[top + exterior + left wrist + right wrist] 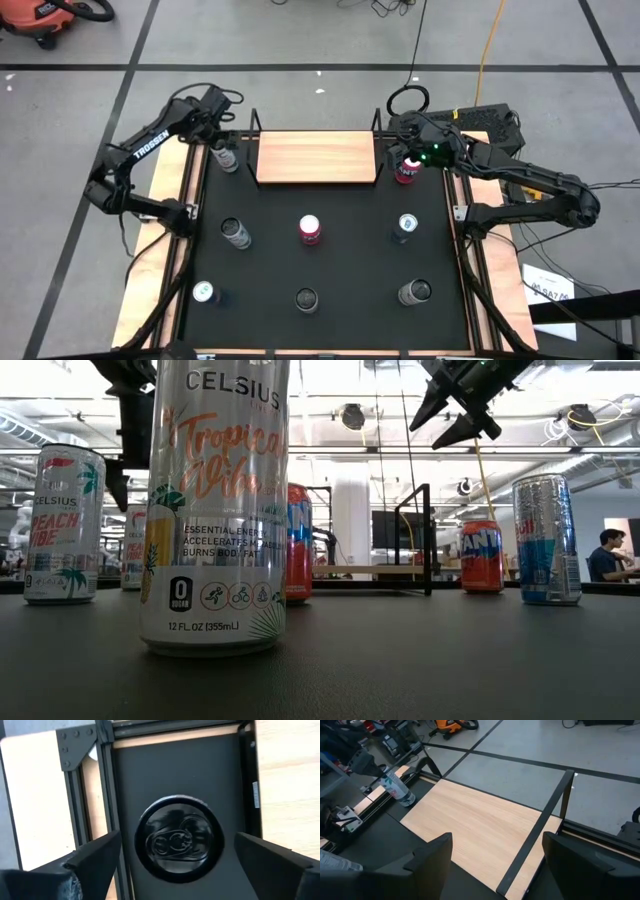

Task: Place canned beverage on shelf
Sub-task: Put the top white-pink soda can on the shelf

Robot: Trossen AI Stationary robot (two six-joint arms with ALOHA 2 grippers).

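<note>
step in hand: approach to grasp. left gripper (170, 865) open, hovering directly over a can (226, 157) standing beside the empty shelf (316, 158). right gripper (412, 152) open above a red can (405, 171). next: descend, close squarely.

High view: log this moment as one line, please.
left gripper open over can left of shelf | right gripper open over red can right of shelf | shelf empty
</note>
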